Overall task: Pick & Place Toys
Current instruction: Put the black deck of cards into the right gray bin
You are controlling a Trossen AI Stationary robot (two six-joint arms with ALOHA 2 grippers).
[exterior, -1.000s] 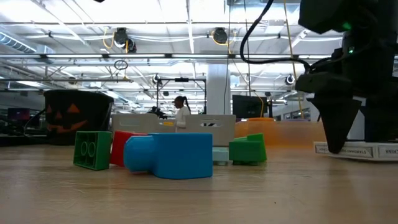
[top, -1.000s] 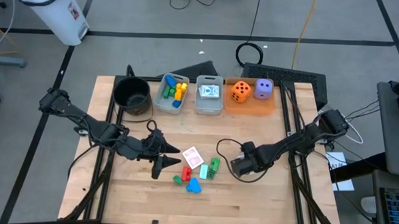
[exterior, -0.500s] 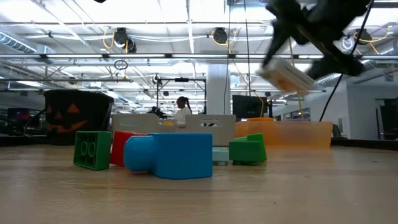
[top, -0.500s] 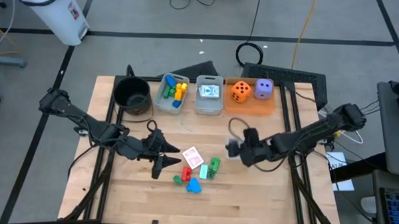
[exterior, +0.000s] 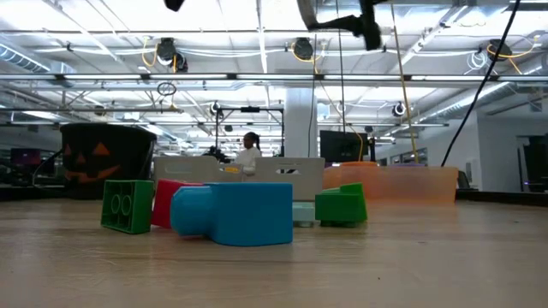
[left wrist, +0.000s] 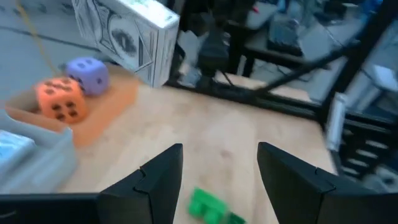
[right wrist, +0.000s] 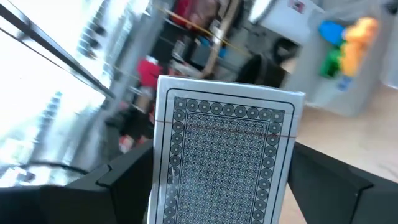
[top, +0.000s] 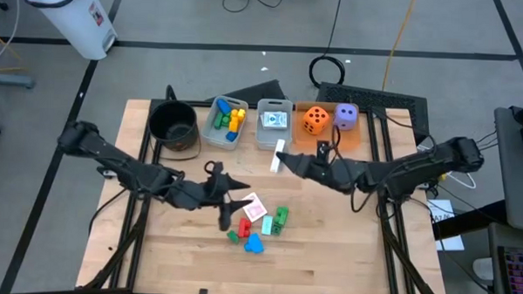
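The right gripper (top: 283,159) is lifted off the table (top: 345,246), just in front of the middle bin (top: 273,139), and its fingers are clamped on a deck of cards (top: 279,156). In the right wrist view the deck (right wrist: 227,158) shows its patterned back, upright between the two fingers (right wrist: 323,180). From the left wrist view the same deck (left wrist: 127,37) hangs in the air above the far side of the table.

The left gripper (top: 233,203) hovers near the centre of the table with its fingers (left wrist: 155,180) parted and nothing between them. A red-backed card (top: 253,205) lies just at 3 o'clock of it.

A small cluster of blocks sits at about 5 o'clock of the left gripper: a red block (top: 244,227), a blue block (top: 254,244), a small green block (top: 233,237) and a second green block (top: 279,220).

At the far edge, an orange die (top: 315,120) and a purple die (top: 345,117) rest on the orange tray (top: 327,139). The left bin (top: 211,132) holds several coloured blocks. The black pot (top: 173,125) stands at 9 o'clock of that bin.
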